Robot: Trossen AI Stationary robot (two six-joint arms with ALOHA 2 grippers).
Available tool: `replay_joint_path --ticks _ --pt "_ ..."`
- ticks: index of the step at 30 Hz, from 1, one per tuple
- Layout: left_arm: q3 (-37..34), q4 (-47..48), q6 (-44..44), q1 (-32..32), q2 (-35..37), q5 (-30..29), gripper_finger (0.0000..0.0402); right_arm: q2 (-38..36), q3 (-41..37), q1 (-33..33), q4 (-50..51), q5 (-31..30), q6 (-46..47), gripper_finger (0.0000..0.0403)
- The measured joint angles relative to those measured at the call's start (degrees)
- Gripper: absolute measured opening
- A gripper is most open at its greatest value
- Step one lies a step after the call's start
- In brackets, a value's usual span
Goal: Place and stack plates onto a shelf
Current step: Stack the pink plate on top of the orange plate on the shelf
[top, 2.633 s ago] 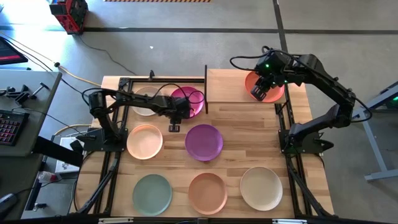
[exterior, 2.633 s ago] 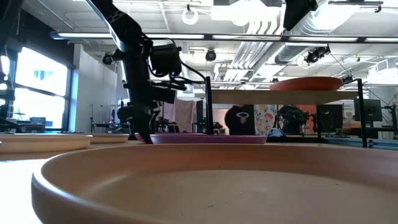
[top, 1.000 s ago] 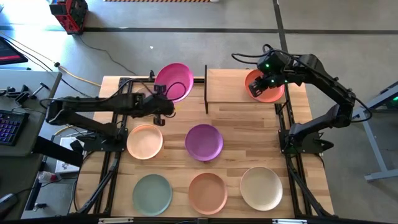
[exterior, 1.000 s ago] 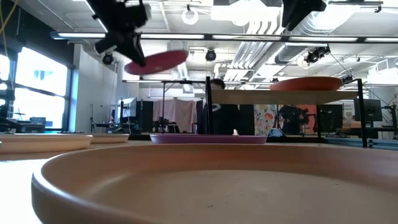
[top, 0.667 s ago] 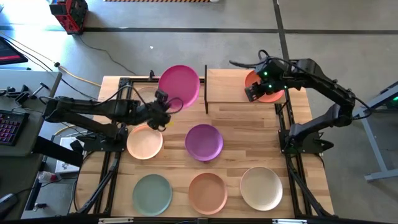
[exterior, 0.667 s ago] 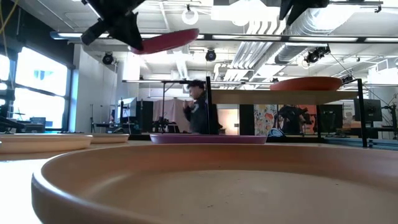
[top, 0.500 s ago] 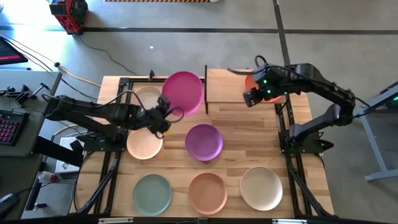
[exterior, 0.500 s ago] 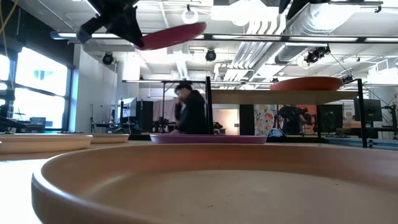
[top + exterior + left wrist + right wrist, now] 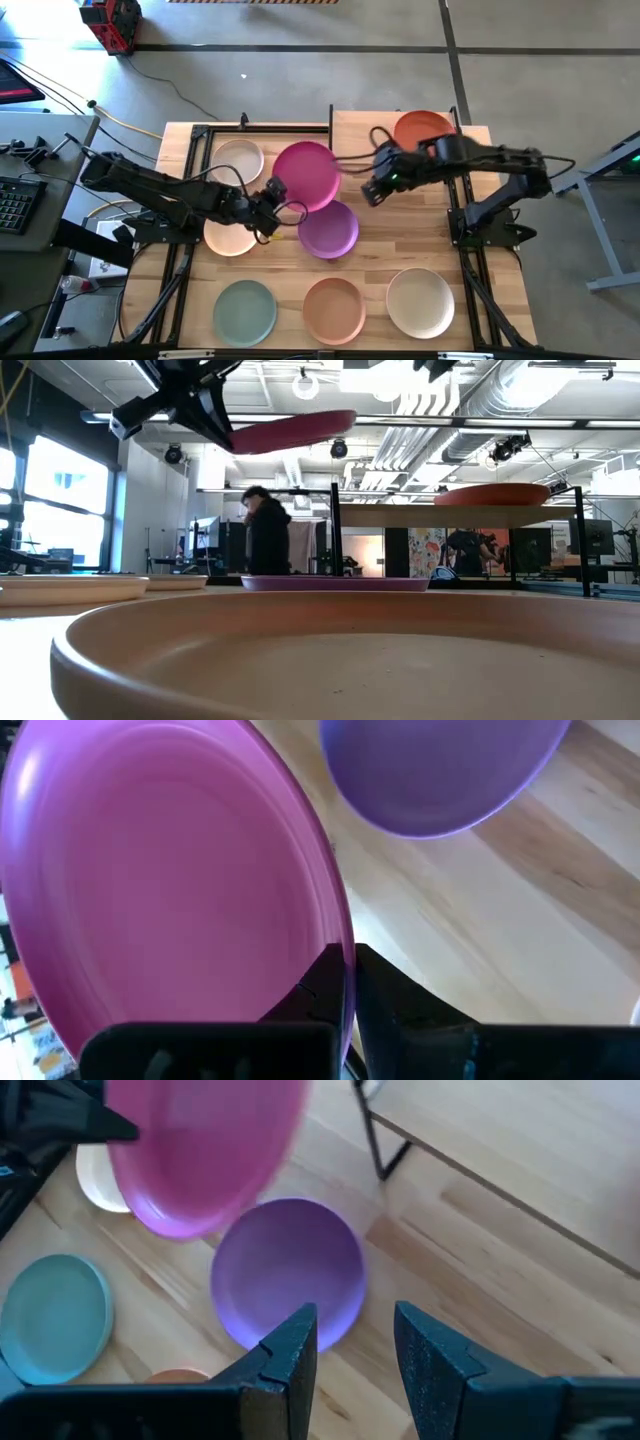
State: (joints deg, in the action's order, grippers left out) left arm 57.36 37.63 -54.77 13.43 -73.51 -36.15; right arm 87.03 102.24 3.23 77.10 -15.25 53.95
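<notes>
Plates are the job, and the magenta plate [image 9: 170, 890] is the one in hand: the left gripper [image 9: 345, 982] has its two fingers pressed onto the raised rim, one on each face, pinching a single spot at the edge. From that pinch the plate juts out flat and high in the air, as the low view shows [image 9: 290, 430], well above the table [image 9: 400, 250] and over the gap between the purple plate [image 9: 328, 228] and the shelf [image 9: 362, 133].

Held this way, the plate looks stiff and light; it keeps its shape with no sag. The matte surface should give decent grip, but a one-point rim hold lets the far side lever against the fingers, so it may pivot or slip if swung fast. The rim is the sensible place to hold, since the flat middle offers nothing to pinch.

The right gripper [image 9: 355, 1345] hangs with fingers spread and empty, just beside the shelf's near end, above the purple plate. An orange-red plate [image 9: 424, 127] already lies on the shelf. Cream [image 9: 238, 157], peach [image 9: 228, 238], green [image 9: 245, 311], salmon [image 9: 334, 308] and off-white [image 9: 420, 302] plates rest on the table.
</notes>
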Motion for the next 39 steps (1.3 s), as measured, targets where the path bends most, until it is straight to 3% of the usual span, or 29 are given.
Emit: replay_joint_path --ticks 16,35,39 --pt "0.00 -0.17 1.75 3.06 -5.67 -2.90 0.0003 10.68 0.00 1.66 -7.17 -6.12 2.01 0.0113" --pt "0.00 -4.95 0.60 3.93 -5.60 -3.99 0.0003 12.08 0.00 0.13 -9.66 -11.23 5.19 0.0112" --pt "0.00 -5.94 0.60 3.92 -5.60 -3.98 0.0003 12.08 0.00 -0.21 -9.66 -11.17 5.19 0.0092"
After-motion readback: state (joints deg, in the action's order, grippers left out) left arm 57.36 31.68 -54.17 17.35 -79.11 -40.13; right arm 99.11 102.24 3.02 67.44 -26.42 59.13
